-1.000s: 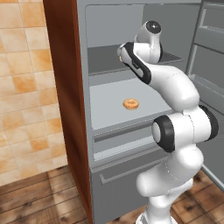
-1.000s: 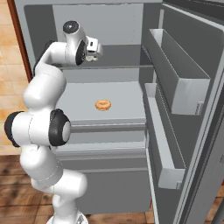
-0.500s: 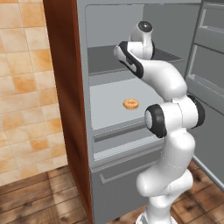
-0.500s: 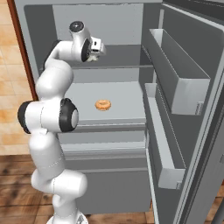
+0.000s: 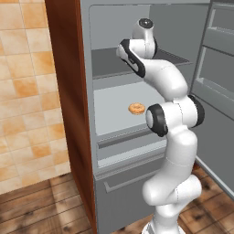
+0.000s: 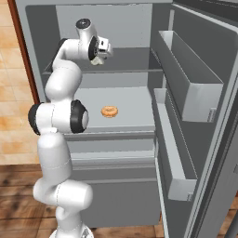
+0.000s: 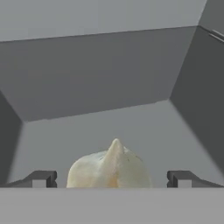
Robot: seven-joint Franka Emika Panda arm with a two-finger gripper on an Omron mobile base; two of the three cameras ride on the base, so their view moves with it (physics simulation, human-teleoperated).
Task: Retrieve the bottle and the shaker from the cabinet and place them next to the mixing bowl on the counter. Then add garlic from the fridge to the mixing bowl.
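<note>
Pale cream garlic (image 7: 109, 168) sits on the upper shelf of the open fridge (image 6: 125, 28), squarely between the gripper (image 7: 111, 179) jaws, which stand wide apart and hold nothing. Grasp not made yet, so I judge we're in the last stage: close on the bulb, lift out, carry to the mixing bowl. A doughnut (image 6: 109, 111) lies on the shelf below the jaws, irrelevant.

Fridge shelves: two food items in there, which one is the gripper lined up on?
The garlic on the upper shelf: pale, pointed bulb sitting between the open gripper fingertips. The other, an orange ring-shaped donut, lies on the lower shelf, well below the gripper.
</note>
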